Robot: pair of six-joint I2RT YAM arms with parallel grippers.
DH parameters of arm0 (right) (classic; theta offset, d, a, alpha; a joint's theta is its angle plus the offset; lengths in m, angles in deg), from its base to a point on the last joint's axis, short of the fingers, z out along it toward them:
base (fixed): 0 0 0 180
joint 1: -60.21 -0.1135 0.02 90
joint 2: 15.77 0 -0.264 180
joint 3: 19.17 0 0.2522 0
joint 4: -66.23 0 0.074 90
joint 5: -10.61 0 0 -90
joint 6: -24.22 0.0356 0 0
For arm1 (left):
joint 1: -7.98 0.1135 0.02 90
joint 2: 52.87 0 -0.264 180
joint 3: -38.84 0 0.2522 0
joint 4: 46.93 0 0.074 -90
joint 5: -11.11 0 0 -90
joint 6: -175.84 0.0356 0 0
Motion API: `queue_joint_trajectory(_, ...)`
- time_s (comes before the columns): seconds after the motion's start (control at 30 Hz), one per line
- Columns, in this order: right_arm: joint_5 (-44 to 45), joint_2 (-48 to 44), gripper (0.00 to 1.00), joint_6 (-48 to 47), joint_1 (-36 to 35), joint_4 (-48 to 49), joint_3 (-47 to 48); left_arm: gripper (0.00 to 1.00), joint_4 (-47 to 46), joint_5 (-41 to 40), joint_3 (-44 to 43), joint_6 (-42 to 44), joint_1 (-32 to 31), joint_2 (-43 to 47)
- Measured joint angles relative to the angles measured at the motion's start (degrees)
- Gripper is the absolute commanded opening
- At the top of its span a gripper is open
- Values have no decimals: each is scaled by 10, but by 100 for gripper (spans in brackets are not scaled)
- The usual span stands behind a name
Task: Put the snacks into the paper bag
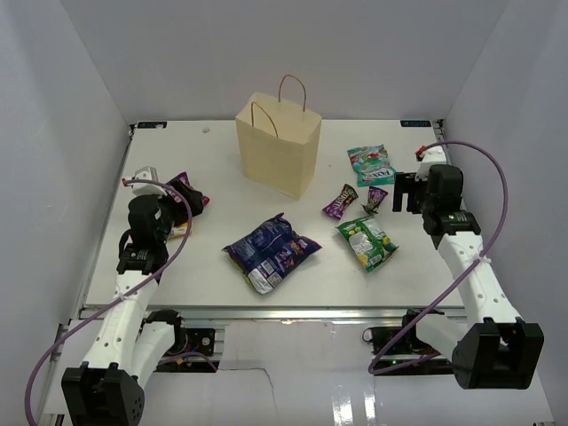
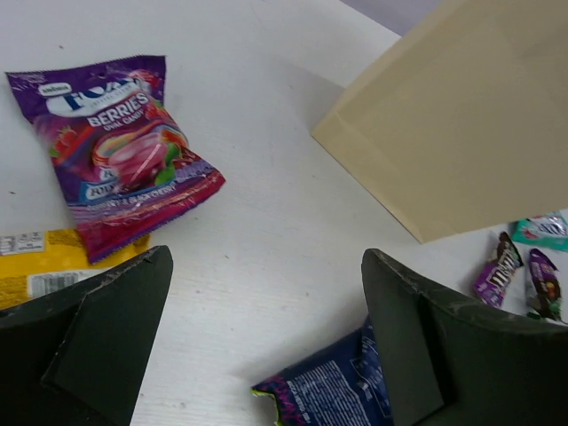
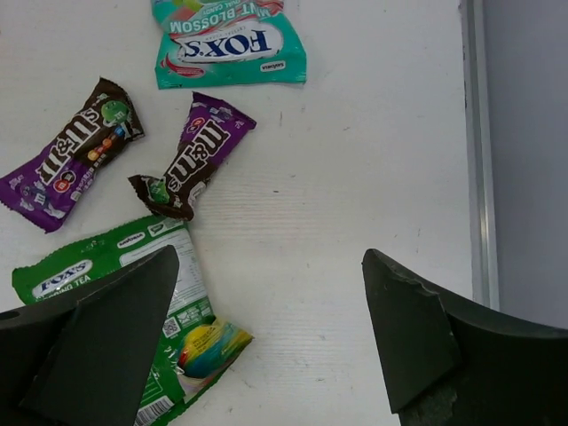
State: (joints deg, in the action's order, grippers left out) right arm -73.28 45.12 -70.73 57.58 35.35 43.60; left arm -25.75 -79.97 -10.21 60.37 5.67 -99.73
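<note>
The tan paper bag [image 1: 277, 146] stands upright at the back centre, handles up; its side shows in the left wrist view [image 2: 470, 115]. A dark blue-purple bag [image 1: 271, 251] lies mid-table. A magenta bag [image 2: 124, 151] lies at the left. A green bag [image 3: 133, 311], a teal-white bag [image 3: 229, 40] and two small candy packs [image 3: 75, 151] [image 3: 191, 164] lie at the right. My left gripper [image 2: 266, 257] is open and empty above bare table between the magenta and blue bags. My right gripper [image 3: 271, 257] is open and empty, just right of the green bag.
A yellow packet [image 2: 44, 266] lies partly under the magenta bag. The table's metal right edge rail [image 3: 477, 151] runs beside my right gripper. White walls close in the table on the left, back and right.
</note>
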Motion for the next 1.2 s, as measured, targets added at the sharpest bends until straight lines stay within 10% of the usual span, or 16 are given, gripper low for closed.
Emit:
queue_joint_trajectory(0.37,-189,65,90,-188,16,-97,40,98,47,57,0,-46,0,6)
queue_joint_trajectory(0.63,-317,334,86,-59,166,-153,203,98,61,79,0,-53,0,-5)
queue_joint_trajectory(1.1,-262,448,72,169,62,-64,205,98,61,115,7,-85,0,-9)
queue_joint_trajectory(1.2,-239,478,52,197,41,-61,217,98,61,138,7,-88,0,-14)
